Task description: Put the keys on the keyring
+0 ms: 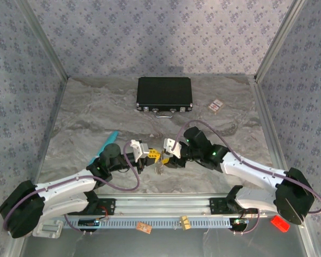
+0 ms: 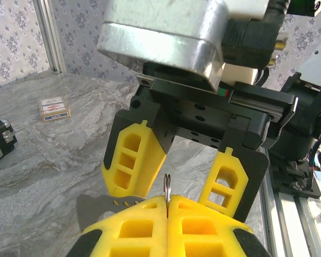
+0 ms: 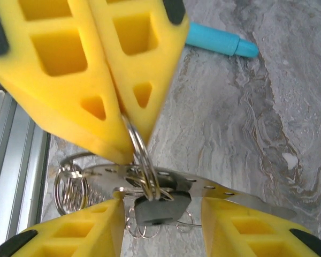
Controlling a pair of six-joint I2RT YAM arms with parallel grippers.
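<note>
The keyring (image 3: 142, 152) is a silver double-wire ring, gripped at its top by my left gripper (image 3: 132, 144), which is shut on it. Below it hang a flat silver band with holes (image 3: 219, 188), several small rings (image 3: 69, 184) and the keys, a small black piece (image 3: 159, 210). My right gripper (image 3: 160, 217) is open, a finger on either side of the black piece and a gap on both sides. In the left wrist view the ring's thin edge (image 2: 167, 184) sticks up between my shut left gripper (image 2: 167, 202). From above, both grippers (image 1: 151, 155) (image 1: 165, 156) meet mid-table.
A flat black case (image 1: 165, 95) lies at the back, with a small card pack (image 1: 217, 105) to its right. A turquoise stick (image 1: 108, 142) lies beside the left arm. A metal rail (image 1: 166, 206) runs along the near edge, and a red piece (image 1: 281, 223) sits at the right.
</note>
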